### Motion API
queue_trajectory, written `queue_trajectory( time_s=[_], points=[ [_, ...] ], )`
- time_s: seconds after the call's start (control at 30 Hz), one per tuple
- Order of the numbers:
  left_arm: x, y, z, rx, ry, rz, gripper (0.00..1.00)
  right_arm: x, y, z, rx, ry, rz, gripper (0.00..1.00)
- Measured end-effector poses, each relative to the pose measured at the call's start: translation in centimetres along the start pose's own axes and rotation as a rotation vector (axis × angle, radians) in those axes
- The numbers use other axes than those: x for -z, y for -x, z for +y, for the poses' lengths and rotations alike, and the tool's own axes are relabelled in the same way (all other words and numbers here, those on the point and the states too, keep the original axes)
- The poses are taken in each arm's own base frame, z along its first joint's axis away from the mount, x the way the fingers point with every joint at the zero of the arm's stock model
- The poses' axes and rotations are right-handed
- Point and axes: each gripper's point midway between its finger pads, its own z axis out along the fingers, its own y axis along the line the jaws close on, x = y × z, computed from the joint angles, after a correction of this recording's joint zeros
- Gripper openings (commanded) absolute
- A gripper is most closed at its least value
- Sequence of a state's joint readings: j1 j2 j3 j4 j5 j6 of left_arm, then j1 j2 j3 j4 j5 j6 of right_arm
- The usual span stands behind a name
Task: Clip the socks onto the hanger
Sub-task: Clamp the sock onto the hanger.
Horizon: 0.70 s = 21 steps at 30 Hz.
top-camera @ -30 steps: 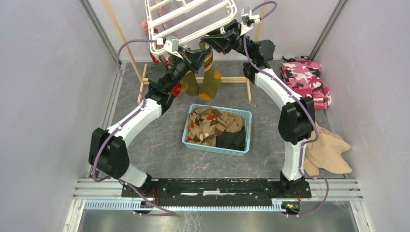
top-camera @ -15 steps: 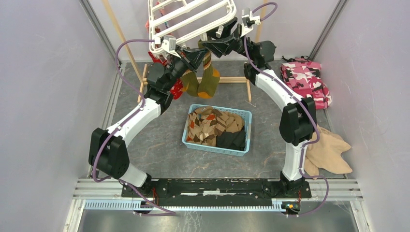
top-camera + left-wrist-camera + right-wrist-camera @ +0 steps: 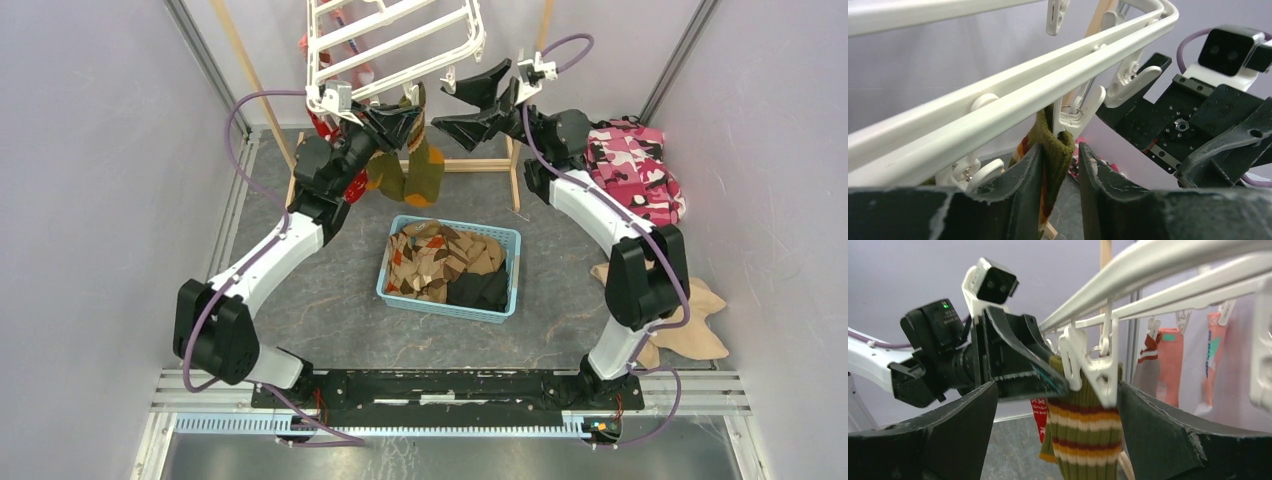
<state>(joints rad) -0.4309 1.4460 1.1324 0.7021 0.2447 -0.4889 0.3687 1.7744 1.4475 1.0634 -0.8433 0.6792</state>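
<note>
The white hanger (image 3: 400, 40) hangs at the back, its rim bar crossing the left wrist view (image 3: 1013, 95). An olive striped sock (image 3: 425, 165) dangles from a white clip (image 3: 1093, 365) that is pinched on its cuff. My left gripper (image 3: 403, 117) is open around that cuff (image 3: 1054, 150); the cuff rests against the left finger (image 3: 1028, 185), with a gap to the right one. My right gripper (image 3: 445, 103) stands wide open just right of the clip, and the striped sock (image 3: 1088, 440) shows between its fingers, untouched. Clothes lie in the basket.
A light blue basket (image 3: 455, 224) sits mid-floor. Another olive sock (image 3: 385, 175) and a red one (image 3: 357, 185) hang beside the striped one; orange socks (image 3: 1170, 360) hang farther back. A wooden stand (image 3: 480, 165), pink camouflage cloth (image 3: 635, 165) and beige cloth (image 3: 690, 320) lie around.
My left gripper has opened off the sock's cuff. My right gripper has opened wide, let go of the clip and drawn back to the right. The sock now hangs from the clip.
</note>
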Motion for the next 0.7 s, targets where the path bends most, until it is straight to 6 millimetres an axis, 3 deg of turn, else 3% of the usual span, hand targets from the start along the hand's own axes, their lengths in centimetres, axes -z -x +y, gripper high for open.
queue_trajectory(
  time_s=[0.3, 0.5, 0.7],
  points=[
    [3.1, 2.8, -1.1, -0.049, 0.041, -0.034, 0.58, 4.5, -1.1, 1.0, 0.037, -0.1, 0.053, 0.96],
    [7.6, 2.8, -2.0, -0.074, 0.069, 0.0, 0.79, 7.1, -1.9, 2.4, 0.102, -0.183, 0.117, 0.98],
    [13.1, 2.0, -4.1, -0.092, 0.023, 0.028, 0.99, 10.5, -2.9, 3.9, 0.168, -0.285, 0.182, 0.98]
  ],
)
